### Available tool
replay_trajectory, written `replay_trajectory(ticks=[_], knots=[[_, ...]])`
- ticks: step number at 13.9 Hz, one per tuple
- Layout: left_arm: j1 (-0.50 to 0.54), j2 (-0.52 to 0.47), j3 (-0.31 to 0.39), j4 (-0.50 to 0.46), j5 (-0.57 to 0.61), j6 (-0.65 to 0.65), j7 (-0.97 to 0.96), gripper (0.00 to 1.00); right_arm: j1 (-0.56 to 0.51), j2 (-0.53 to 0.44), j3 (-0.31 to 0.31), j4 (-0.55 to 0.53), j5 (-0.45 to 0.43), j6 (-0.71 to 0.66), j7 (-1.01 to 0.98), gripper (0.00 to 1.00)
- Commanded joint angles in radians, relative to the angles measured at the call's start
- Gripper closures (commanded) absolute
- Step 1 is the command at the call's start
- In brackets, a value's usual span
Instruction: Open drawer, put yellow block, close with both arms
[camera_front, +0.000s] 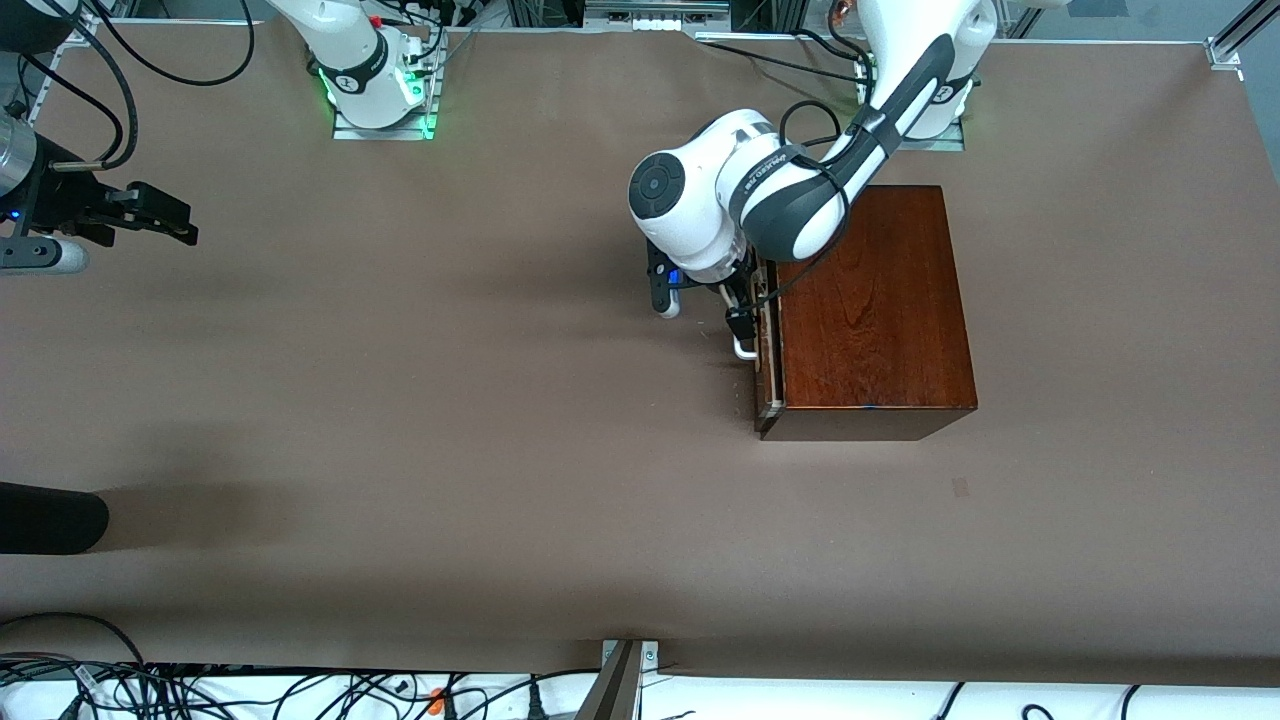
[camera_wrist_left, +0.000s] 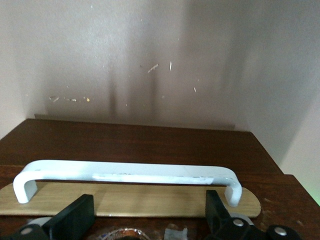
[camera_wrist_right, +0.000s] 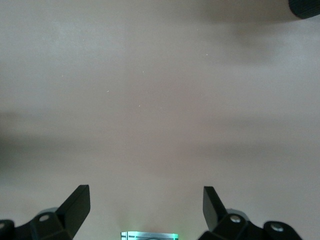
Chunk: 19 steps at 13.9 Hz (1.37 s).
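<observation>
Your landmark is the wooden box (camera_front: 875, 310), glossy dark brown, which sits on the table (camera_front: 450, 400) toward the left arm's end, just in front of the left arm's base. The drawer (camera_front: 768, 350) is in the face of the box that looks toward the right arm's end of the table, and it stands out from the box by only a thin strip of pale wood, so it is nearly shut. Its white loop handle (camera_wrist_left: 125, 172) runs along the dark reddish-brown drawer front, fixed over a pale wooden backing strip. Your left arm (camera_front: 800, 180) reaches from its base down past the corner of the box, and your left gripper (camera_front: 740, 325) is right at the handle. In the left wrist view its two black fingers (camera_wrist_left: 75, 217) stand wide apart, one near each end of the handle, spread and holding nothing; you cannot tell from these views whether they touch it. Your right arm waits well apart from the box, at the right arm's end of the table, with your right gripper (camera_front: 165, 215) up over bare table. Its fingers (camera_wrist_right: 77, 202) are spread as wide as they go and grip nothing, with only the brown table surface beneath them in the right wrist view. You do not see the yellow block in any of the views, so its place cannot be told.
</observation>
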Motion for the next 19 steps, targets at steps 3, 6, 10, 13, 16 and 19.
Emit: replay_trajectory(ticks=[3,6,10,13,16,19], knots=[[0.032,-0.059,-0.001,-0.053,0.029,-0.043,0.035,0.0,-0.019,0.001,0.016,0.019,0.012,-0.023,-0.013,0.0],[0.026,-0.056,-0.001,-0.049,0.027,-0.036,0.027,0.0,-0.019,0.001,0.016,0.019,0.012,-0.023,-0.013,0.0],[-0.031,-0.047,-0.009,0.04,0.012,-0.022,-0.203,0.0,-0.019,0.001,0.016,0.019,0.012,-0.023,-0.012,0.0],[-0.048,-0.059,-0.018,0.15,-0.06,-0.06,-0.52,0.0,-0.019,0.002,0.016,0.019,0.012,-0.023,-0.013,0.0],[-0.039,-0.103,-0.021,0.281,-0.118,-0.172,-0.756,0.0,-0.019,0.002,0.016,0.019,0.012,-0.023,-0.012,0.0],[0.008,-0.131,-0.009,0.387,-0.203,-0.27,-0.922,0.0,-0.019,0.002,0.016,0.019,0.012,-0.023,-0.013,0.0]])
